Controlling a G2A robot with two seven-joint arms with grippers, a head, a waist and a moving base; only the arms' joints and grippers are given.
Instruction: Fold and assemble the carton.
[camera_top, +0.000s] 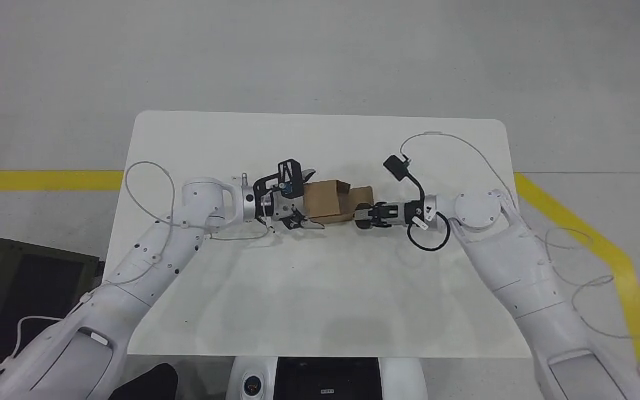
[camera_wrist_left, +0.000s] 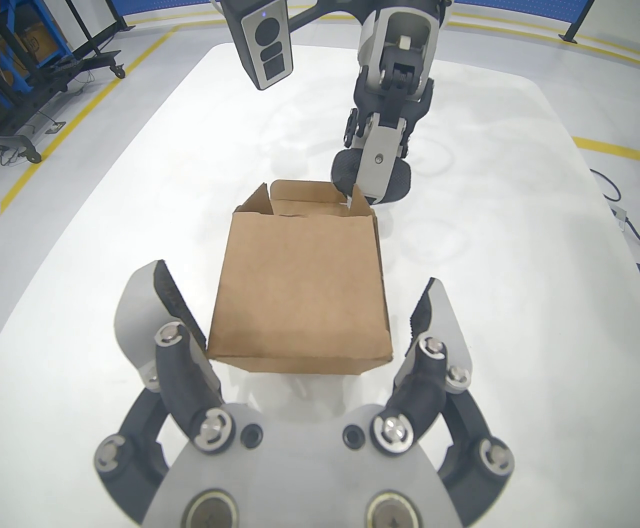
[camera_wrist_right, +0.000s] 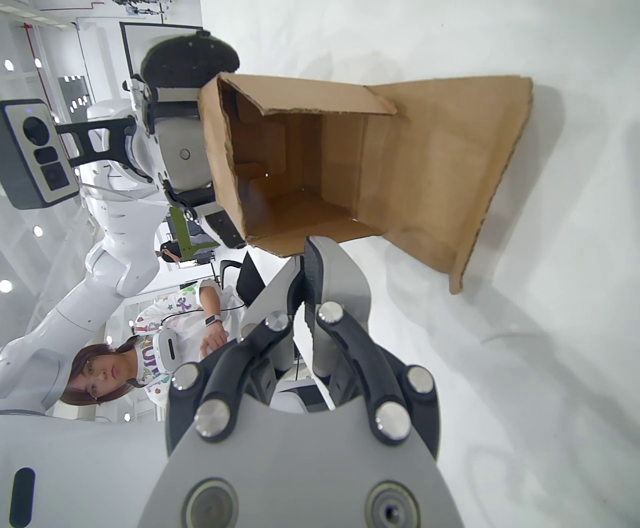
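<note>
Your white rounded table (camera_top: 330, 300) fills the middle of the top view, with the brown cardboard carton (camera_top: 327, 200) on its side at centre. Your left gripper (camera_wrist_left: 295, 280) is spread wide around its closed end, gripping nothing. Your right gripper (camera_wrist_right: 303, 260) is shut on nothing, just at its open rim.

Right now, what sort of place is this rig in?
Probably a robot lab or factory test floor: yellow floor-marking lines run past a white table, blue metal racking stands on the floor nearby, and a single brown carton lies on the table.
</note>
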